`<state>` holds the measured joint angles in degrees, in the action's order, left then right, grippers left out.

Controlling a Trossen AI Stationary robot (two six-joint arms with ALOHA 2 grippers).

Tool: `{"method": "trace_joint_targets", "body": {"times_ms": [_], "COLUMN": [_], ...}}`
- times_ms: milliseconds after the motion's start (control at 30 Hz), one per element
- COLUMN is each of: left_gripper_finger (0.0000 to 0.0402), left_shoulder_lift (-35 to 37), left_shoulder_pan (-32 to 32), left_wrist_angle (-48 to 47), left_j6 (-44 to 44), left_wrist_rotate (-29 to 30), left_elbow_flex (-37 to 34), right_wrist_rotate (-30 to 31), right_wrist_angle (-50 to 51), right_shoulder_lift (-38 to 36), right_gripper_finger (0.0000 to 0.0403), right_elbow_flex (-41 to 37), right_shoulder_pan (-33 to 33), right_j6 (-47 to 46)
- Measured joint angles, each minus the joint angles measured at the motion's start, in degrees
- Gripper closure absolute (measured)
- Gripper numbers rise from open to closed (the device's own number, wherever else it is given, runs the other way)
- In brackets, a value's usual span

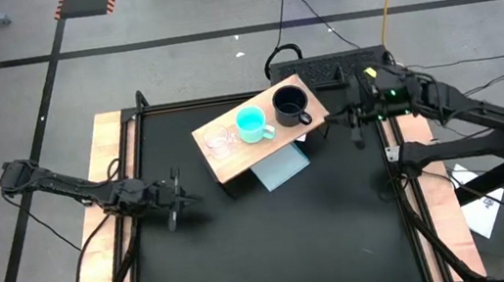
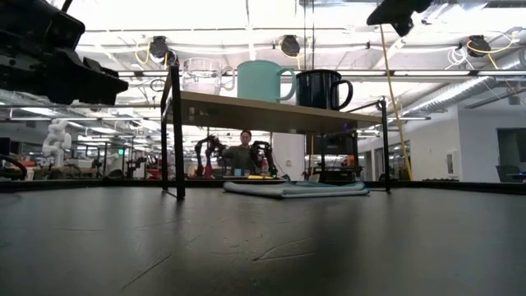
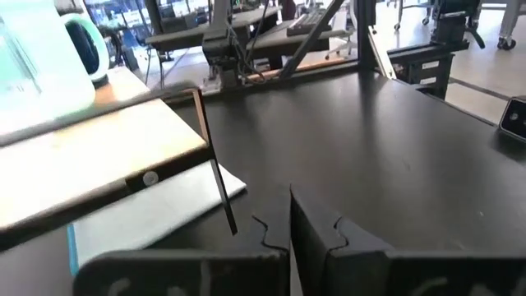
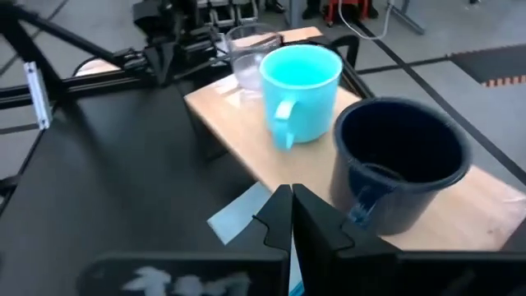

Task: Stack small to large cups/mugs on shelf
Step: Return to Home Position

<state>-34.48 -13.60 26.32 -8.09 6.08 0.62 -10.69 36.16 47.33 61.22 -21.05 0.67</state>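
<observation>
On the wooden shelf (image 1: 235, 158), in one row: glass cup (image 1: 220, 140), turquoise mug (image 1: 252, 123), black mug (image 1: 290, 106). Small to large, all upright, side by side, none nested. By the look of it, placing finished and only the arms' retreat to come.

Note the right gripper (image 1: 348, 120): raised, just beside the shelf's end where the black mug stands, apart from it. Fingers (image 4: 275, 226) pressed together, gripping nothing. In the right wrist view, black mug nearest, a little to one side of the fingertips, handle turned roughly toward the gripper. Turquoise mug beyond it, glass cup farthest.

Mind the row's long axis. Slantwise across the table in the high view, from the glass cup on the left arm's side to the black mug on the right arm's side, so aimed to one side of the right gripper. The one point of care: pull back away from the black mug, not across it. Any sideways swing or drop there risks clipping handle or rim.

Left gripper (image 1: 178, 199): over the bare table, well apart from the shelf on the glass cup's side. Fingers (image 3: 329, 234) likewise closed on nothing. Nearer the glass cup than the right arm is, yet with nothing in its way home. Under the shelf, a pale blue-grey sheet (image 1: 285, 168), apart from both grippers.
</observation>
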Motion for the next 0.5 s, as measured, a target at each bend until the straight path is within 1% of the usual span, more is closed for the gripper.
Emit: {"method": "trace_joint_targets", "body": {"times_ms": [267,500], "left_gripper_finger": [0.0400,0.0400], "left_shoulder_lift": [0.02,0.00], "left_shoulder_pan": [0.00,-0.61], "left_wrist_angle": [3.68,4.16], "left_j6": [-1.87,-1.89], "left_wrist_rotate": [-0.66,-1.58], "left_elbow_flex": [0.00,0.00], "right_wrist_rotate": [0.00,0.03], "right_wrist_angle": [-7.38,-15.43], "right_shoulder_lift": [-9.71,-15.84], "right_gripper_finger": [0.0402,0.0403], "right_elbow_flex": [-13.09,-23.87], "right_shoulder_pan": [4.35,8.97], "right_j6": [-0.89,-2.69]}}
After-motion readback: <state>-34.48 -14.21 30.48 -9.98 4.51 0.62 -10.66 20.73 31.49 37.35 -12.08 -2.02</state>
